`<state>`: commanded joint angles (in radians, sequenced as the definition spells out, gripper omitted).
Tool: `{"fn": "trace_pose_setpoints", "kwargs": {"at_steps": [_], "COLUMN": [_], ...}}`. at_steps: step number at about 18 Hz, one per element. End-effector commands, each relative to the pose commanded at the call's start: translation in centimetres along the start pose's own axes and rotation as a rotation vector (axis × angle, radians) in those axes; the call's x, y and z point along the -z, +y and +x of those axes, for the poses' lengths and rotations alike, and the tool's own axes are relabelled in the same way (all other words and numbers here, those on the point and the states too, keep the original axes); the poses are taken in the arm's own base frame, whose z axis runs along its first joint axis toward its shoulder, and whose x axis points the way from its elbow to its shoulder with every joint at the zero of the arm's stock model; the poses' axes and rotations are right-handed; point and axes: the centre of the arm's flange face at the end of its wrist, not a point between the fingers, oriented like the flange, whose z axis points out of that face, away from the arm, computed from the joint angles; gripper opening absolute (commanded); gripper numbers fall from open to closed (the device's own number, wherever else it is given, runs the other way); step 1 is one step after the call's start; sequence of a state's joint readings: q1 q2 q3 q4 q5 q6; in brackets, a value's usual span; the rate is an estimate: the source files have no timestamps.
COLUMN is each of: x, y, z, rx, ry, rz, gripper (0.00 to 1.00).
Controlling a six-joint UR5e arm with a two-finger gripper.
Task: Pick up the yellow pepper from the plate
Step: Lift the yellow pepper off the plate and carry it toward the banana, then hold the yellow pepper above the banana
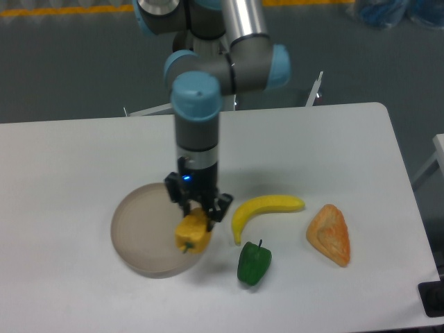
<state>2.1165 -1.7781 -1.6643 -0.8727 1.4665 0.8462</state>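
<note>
The yellow pepper is small, yellow-orange and lobed, seen against the right edge of the round beige-grey plate. My gripper points down at a slant right over it, its dark fingers around the pepper's top. The fingers look closed on the pepper. The pepper hangs well above the plate. The pepper's stem points down and left.
A curved yellow banana lies just right of the gripper. A green pepper sits in front of the banana. An orange wedge-shaped item lies further right. The white table's front edge is near the green pepper.
</note>
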Motion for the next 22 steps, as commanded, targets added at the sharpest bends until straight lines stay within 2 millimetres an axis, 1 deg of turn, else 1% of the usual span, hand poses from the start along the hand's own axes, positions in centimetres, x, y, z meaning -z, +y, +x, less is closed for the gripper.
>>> {"fn": "trace_pose_setpoints", "kwargs": {"at_steps": [3, 4, 5, 6, 7, 10, 19, 22], "x": [1.1, 1.5, 1.8, 1.6, 1.6, 1.8, 1.3, 1.8], "y": [2.9, 3.6, 4.0, 4.6, 4.7, 4.3, 3.9, 3.7], "z": [-3.1, -3.8, -4.1, -4.5, -4.6, -4.5, -4.6, -5.0], "rx": [-0.058, -0.079, -0.106, -0.137, -0.145, -0.149, -0.151, -0.155], "ry": [0.006, 0.007, 0.008, 0.011, 0.01, 0.005, 0.001, -0.01], "rz": [-0.044, -0.052, -0.056, -0.063, -0.064, -0.059, -0.055, -0.049], "gripper": [0.34, 0.34, 0.34, 0.34, 0.34, 0.34, 0.34, 0.34]}}
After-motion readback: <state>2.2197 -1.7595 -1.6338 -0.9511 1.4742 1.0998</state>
